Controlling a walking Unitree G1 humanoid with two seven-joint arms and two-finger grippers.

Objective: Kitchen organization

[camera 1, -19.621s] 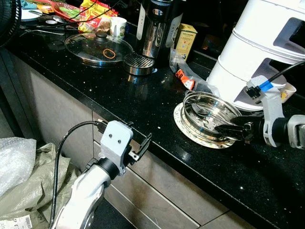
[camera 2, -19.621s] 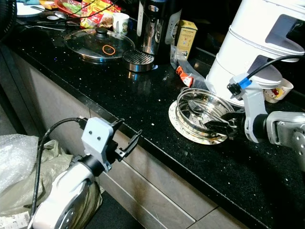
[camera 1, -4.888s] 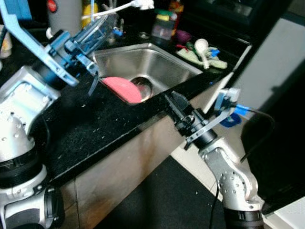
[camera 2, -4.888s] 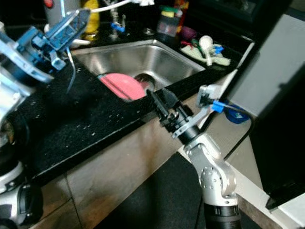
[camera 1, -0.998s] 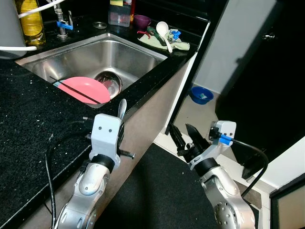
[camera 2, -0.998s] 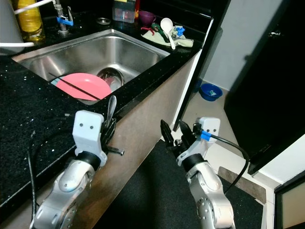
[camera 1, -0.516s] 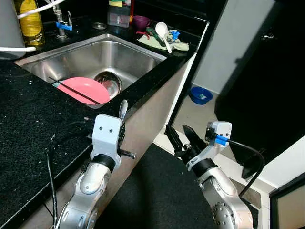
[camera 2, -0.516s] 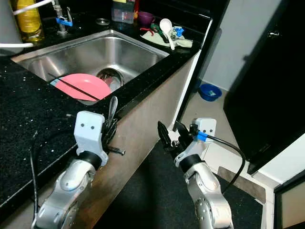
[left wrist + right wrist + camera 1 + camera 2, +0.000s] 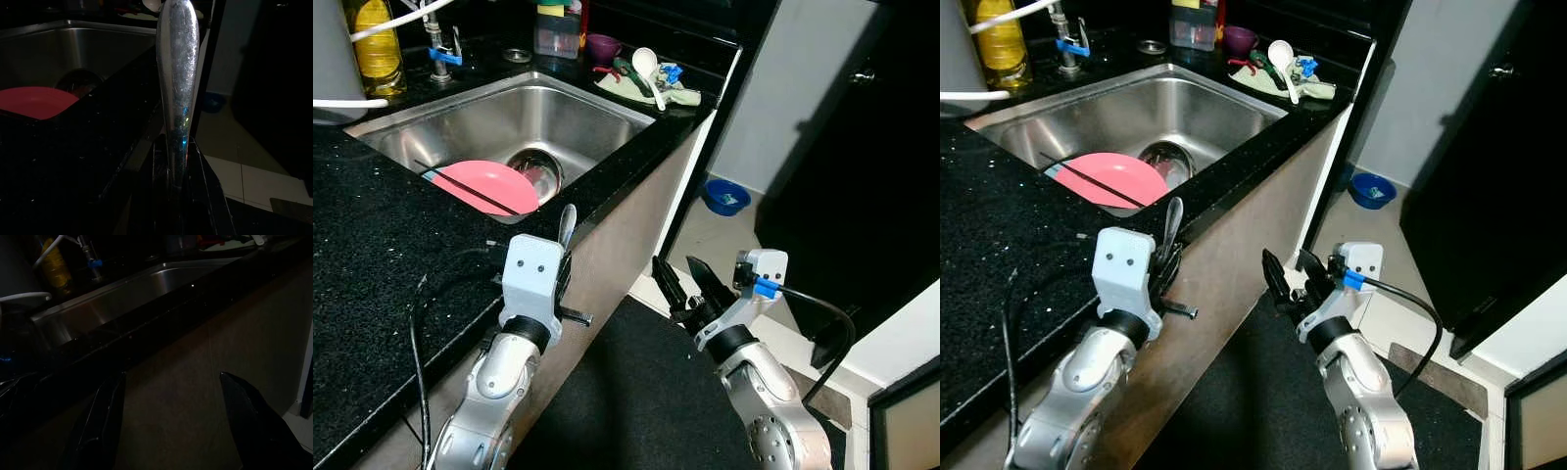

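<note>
Now your left claw (image 9: 564,257) is gripping a metal spoon (image 9: 567,221) upright at the edge of the black surface (image 9: 372,245).
Its fingers are pinching the spoon's lower end, just in front of the sink (image 9: 590,110) holding a pink plate (image 9: 481,183). Your right claw (image 9: 681,283) is hanging spread wide and empty beside the cabinet front (image 9: 626,227), over the dark floor mat (image 9: 626,392).

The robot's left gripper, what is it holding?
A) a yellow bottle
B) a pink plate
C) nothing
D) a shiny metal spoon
D: the left gripper is shut on a shiny metal spoon, its handle end sticking up near the sink edge.
</note>
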